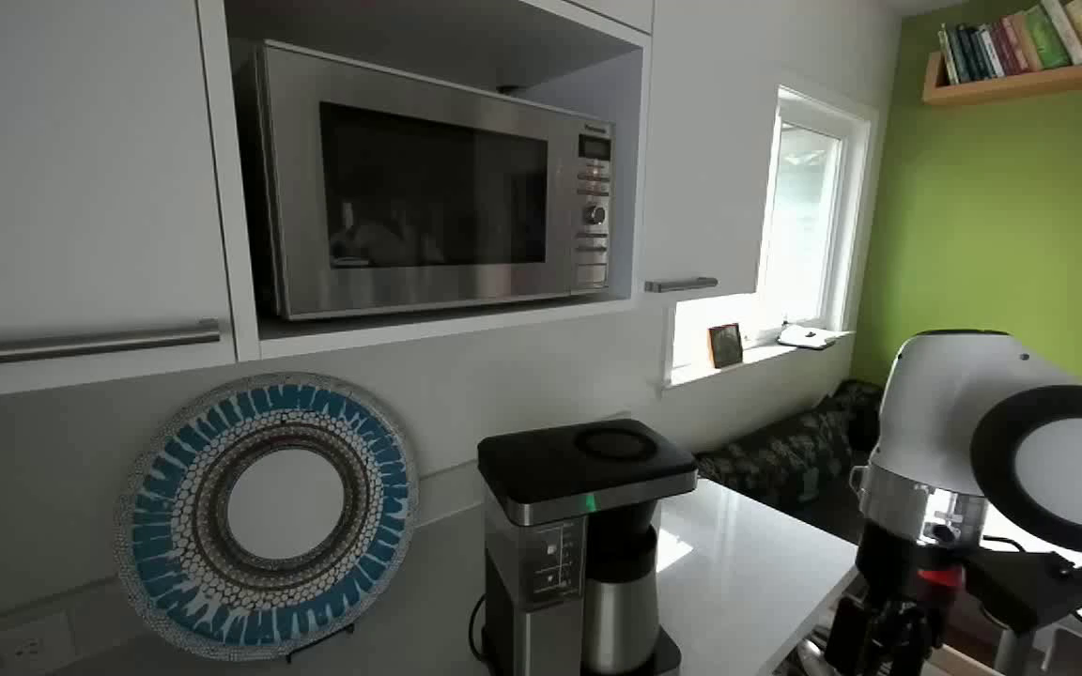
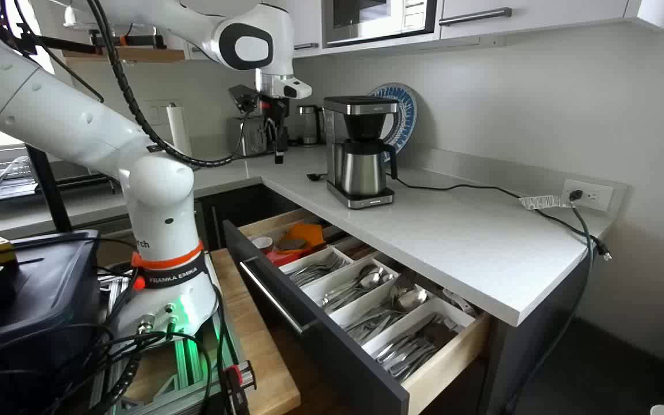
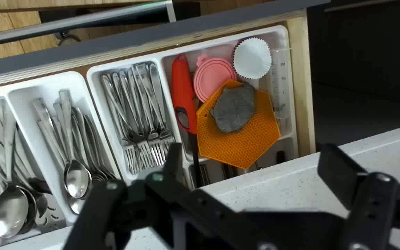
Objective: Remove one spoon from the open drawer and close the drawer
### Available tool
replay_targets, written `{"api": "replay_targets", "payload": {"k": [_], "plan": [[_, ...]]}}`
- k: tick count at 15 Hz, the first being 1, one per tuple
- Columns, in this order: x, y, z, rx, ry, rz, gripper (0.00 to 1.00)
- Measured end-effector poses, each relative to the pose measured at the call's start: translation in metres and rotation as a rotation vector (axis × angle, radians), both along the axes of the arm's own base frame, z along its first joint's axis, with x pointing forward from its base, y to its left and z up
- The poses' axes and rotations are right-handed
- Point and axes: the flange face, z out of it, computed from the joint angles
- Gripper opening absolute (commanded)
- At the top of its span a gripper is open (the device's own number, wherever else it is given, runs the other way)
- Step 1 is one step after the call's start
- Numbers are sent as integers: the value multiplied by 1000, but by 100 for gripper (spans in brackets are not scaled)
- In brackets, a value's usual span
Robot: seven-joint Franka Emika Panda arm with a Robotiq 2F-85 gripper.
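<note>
The drawer (image 2: 332, 351) is open, its front panel pulled out from under the counter. Silvery spoons (image 3: 77, 178) lie among handles in a white compartment at the left of the wrist view. Larger spoons (image 3: 10, 210) lie in the compartment further left. Spoons (image 2: 370, 279) also show in an exterior view. My gripper (image 3: 253, 166) is open with nothing between its fingers. In an exterior view the gripper (image 2: 278, 151) hangs pointing down, above the counter height, apart from the spoons. The gripper (image 1: 884, 638) also shows in an exterior view, partly cut off by the frame.
The black coffee maker (image 2: 361, 173) stands on the white counter (image 2: 453, 242), whose edge overhangs the drawer's back. Forks (image 3: 137, 104), a red lighter (image 3: 184, 90) and an orange mat (image 3: 234, 147) lie in other drawer compartments. A wooden board (image 2: 263, 346) is in front of the drawer.
</note>
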Motion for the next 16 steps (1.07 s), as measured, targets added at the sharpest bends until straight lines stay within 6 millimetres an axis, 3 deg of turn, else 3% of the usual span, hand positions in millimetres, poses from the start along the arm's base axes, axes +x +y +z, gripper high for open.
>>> {"api": "replay_targets", "payload": {"k": [12,16], "plan": [[1,-1,0,-1,1,-4,100],[14,-33,-17,-61,44,-64,100]]}}
